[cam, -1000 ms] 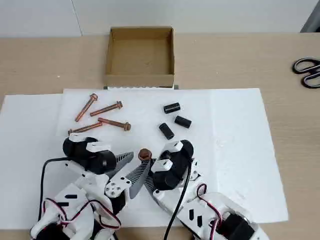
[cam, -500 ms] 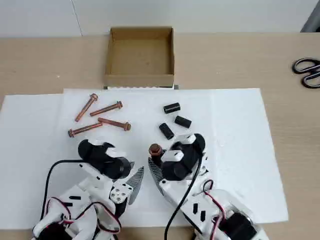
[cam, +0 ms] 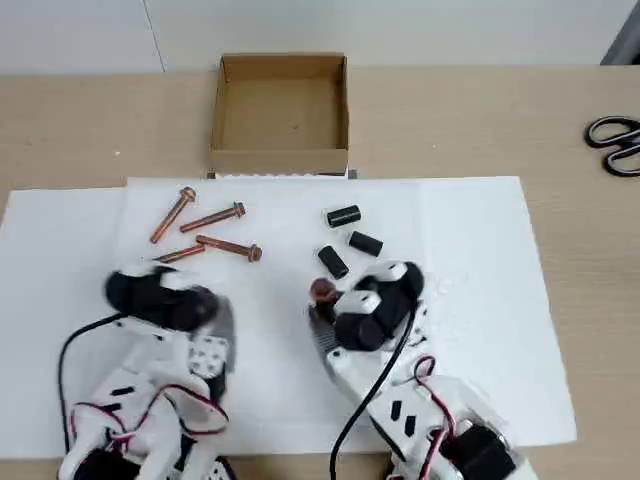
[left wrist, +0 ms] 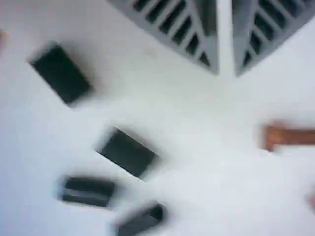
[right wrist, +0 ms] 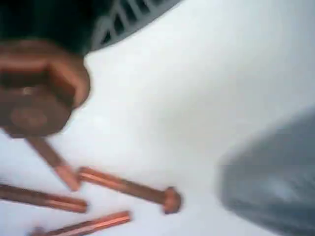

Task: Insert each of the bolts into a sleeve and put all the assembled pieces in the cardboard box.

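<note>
- On the white paper sheet [cam: 480, 300], in the high view, the right gripper [cam: 324, 303] is clamped on a bolt [cam: 322, 290] whose round copper head shows. It is just beside three sleeves [cam: 343, 215].
- Four loose bolts [cam: 229, 247] lie ahead of the left arm [cam: 160, 300]. The cardboard box [cam: 280, 160] stands beyond the sheet, and scissors [cam: 612, 145] lie at the table's [cam: 500, 120] far right.
- In the left wrist view, the left gripper [left wrist: 226, 69] hangs over the paper, its jaws a narrow slit apart and gripping nothing. The dark blurred blocks beyond are probably the sleeves.
- In the right wrist view, the held bolt's head sits against a dark piece, and the loose bolts lie on the paper farther off.
</note>
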